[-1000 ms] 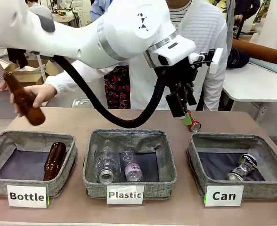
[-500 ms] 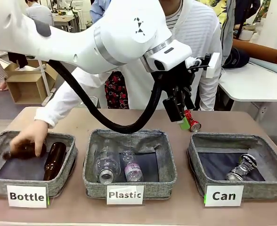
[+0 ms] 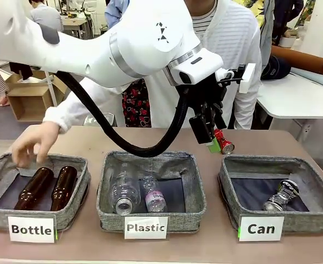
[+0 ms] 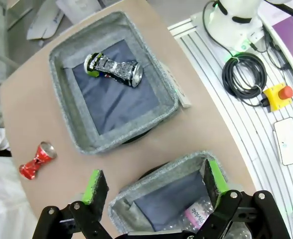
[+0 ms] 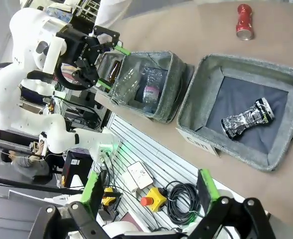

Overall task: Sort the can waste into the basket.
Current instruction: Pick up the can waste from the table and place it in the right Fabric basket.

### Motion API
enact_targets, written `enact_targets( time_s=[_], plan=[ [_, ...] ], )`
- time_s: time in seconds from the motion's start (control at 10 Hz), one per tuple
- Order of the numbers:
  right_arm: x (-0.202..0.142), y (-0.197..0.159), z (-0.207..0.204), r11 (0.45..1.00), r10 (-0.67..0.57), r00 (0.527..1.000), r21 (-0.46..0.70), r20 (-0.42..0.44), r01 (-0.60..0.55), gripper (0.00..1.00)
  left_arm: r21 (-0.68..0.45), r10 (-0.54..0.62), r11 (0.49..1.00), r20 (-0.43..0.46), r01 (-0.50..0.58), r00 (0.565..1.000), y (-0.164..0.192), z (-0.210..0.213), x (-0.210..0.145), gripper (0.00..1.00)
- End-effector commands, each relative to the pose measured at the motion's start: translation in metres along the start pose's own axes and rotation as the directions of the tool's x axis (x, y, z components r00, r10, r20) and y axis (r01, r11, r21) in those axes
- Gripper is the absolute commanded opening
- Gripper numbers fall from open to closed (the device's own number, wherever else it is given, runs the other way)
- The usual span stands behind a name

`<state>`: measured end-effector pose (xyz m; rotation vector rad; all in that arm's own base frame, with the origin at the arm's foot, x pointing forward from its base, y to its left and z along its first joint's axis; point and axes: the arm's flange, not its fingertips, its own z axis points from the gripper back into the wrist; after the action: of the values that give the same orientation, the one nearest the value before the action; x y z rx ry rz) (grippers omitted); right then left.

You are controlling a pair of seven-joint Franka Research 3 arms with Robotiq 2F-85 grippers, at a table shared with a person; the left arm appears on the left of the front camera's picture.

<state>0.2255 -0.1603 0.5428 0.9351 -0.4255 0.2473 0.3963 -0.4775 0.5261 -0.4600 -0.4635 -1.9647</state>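
Table (image 3: 205,245): one red can (image 3: 224,142); basket (image 3: 226,184): one silver can (image 3: 281,197); left gripper (image 4: 154,178), right gripper (image 5: 147,188) released.

You have a glossy red metal can (image 3: 224,142) on the matt tan table (image 3: 95,144); a crumpled shiny silver-black can (image 3: 281,196) lies in the rough grey woven cloth basket (image 3: 271,161) with its smooth dark floor.

Bright, even indoor light — soft shadows, sharp focus; wrist views bend at the edges.
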Motion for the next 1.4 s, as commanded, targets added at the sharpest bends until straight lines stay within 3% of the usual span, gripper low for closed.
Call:
enact_targets(
  time_s=[0.0, 0.2, 0.4, 0.5, 0.6, 0.7, 0.8, 0.9, 1.0, 1.1, 1.2, 1.3],
  plan=[
    [-0.002, 0.0, -0.004, 1.0, 0.011, 1.0, -0.02, -0.006, -0.012, 1.0, 0.006, -0.014, 1.0, 0.024, 0.014, 1.0, -0.015, 0.008, -0.01, 1.0],
    [0.01, 0.005, -0.014, 1.0, 0.017, 1.0, -0.007, 0.002, -0.017, 1.0, 0.0, 0.037, 0.999, -0.022, -0.037, 0.999, -0.04, 0.041, -0.032, 1.0],
    [0.035, 0.012, -0.057, 1.0, 0.02, 0.999, -0.007, -0.034, -0.021, 1.0, -0.004, 0.205, 0.978, 0.122, -0.206, 0.971, -0.078, 0.115, -0.087, 1.0],
    [0.048, 0.019, -0.089, 1.0, -0.007, 0.997, -0.029, -0.083, 0.004, 1.0, -0.01, 0.298, 0.952, 0.241, -0.305, 0.924, -0.102, 0.149, -0.114, 1.0],
    [0.062, 0.027, -0.123, 1.0, -0.012, 0.991, 0.002, -0.137, 0.012, 1.0, -0.009, 0.469, 0.861, 0.403, -0.509, 0.786, -0.123, 0.183, -0.146, 1.0],
    [0.073, 0.034, -0.149, 0.993, 0.019, 0.978, 0.118, -0.207, 0.005, 1.0, -0.187, 0.522, 0.848, 0.453, -0.495, 0.723, -0.149, 0.209, -0.181, 1.0],
    [0.083, 0.041, -0.174, 0.98, 0.035, 0.964, 0.199, -0.264, 0.019, 1.0, -0.195, 0.687, 0.681, 0.502, -0.705, 0.525, -0.171, 0.227, -0.219, 1.0],
    [0.093, 0.046, -0.196, 0.959, 0.055, 0.959, 0.283, -0.279, 0.028, 1.0, -0.274, 0.772, 0.56, 0.514, -0.782, 0.373, -0.199, 0.24, -0.265, 1.0],
    [0.104, 0.048, -0.213, 0.92, 0.026, 0.984, 0.389, -0.175, 0.045, 1.0, -0.382, 0.835, 0.41, 0.523, -0.828, 0.172, -0.236, 0.247, -0.322, 1.0],
    [0.111, 0.041, -0.221, 0.907, -0.021, 0.995, 0.418, -0.094, 0.059, 1.0, -0.477, 0.829, 0.329, 0.56, -0.815, 0.008, -0.27, 0.247, -0.367, 1.0],
    [0.115, 0.031, -0.221, 0.9, -0.093, 0.995, 0.424, -0.033, 0.098, 1.0, -0.547, 0.792, 0.402, 0.611, -0.735, -0.022, -0.305, 0.244, -0.398, 1.0],
    [0.119, 0.016, -0.216, 0.925, -0.128, 0.992, 0.362, 0.012, 0.115, 1.0, -0.549, 0.73, 0.432, 0.679, -0.716, -0.08, -0.329, 0.241, -0.426, 1.0]
  ],
)
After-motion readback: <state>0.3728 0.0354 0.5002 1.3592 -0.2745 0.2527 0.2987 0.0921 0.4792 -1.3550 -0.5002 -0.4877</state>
